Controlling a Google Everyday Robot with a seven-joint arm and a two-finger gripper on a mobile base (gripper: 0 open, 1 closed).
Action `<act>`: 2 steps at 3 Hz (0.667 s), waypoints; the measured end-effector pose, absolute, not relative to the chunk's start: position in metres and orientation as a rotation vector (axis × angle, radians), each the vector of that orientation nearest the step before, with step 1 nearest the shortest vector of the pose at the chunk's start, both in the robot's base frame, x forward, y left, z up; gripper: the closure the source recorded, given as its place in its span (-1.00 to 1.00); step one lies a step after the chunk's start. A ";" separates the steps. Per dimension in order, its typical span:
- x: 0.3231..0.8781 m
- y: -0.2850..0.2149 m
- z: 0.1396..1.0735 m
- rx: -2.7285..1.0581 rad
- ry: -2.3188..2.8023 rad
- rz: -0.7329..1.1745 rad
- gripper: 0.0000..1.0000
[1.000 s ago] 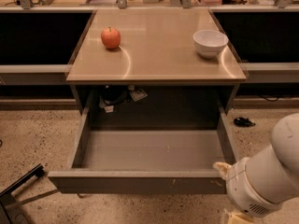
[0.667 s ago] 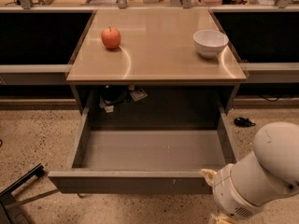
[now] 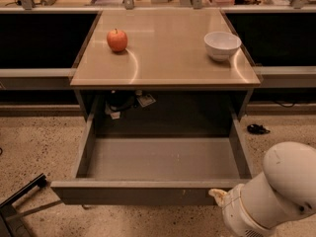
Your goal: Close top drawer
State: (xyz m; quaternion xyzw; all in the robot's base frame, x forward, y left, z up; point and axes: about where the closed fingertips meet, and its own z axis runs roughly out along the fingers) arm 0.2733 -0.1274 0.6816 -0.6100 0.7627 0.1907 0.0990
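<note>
The top drawer (image 3: 163,159) is pulled far out from under the tabletop and is empty. Its grey front (image 3: 133,193) faces me at the bottom of the camera view. My white arm (image 3: 276,191) comes in from the lower right. My gripper (image 3: 217,195) shows only as a small pale tip at the right end of the drawer front, at or just in front of it. The rest of the gripper is hidden behind the arm's wrist.
A red apple (image 3: 117,39) and a white bowl (image 3: 222,44) stand on the tan tabletop (image 3: 168,53). Cables hang in the cavity behind the drawer (image 3: 123,102). A dark metal leg (image 3: 19,201) lies on the speckled floor at lower left.
My arm has shifted left and slightly down along the right end of the drawer front. The drawer has not visibly moved.
</note>
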 end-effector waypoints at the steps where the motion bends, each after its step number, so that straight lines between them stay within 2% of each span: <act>1: 0.267 -0.120 0.659 -1.822 2.262 0.595 -1.00; 2: 0.277 -0.109 0.632 -1.865 2.266 0.594 -1.00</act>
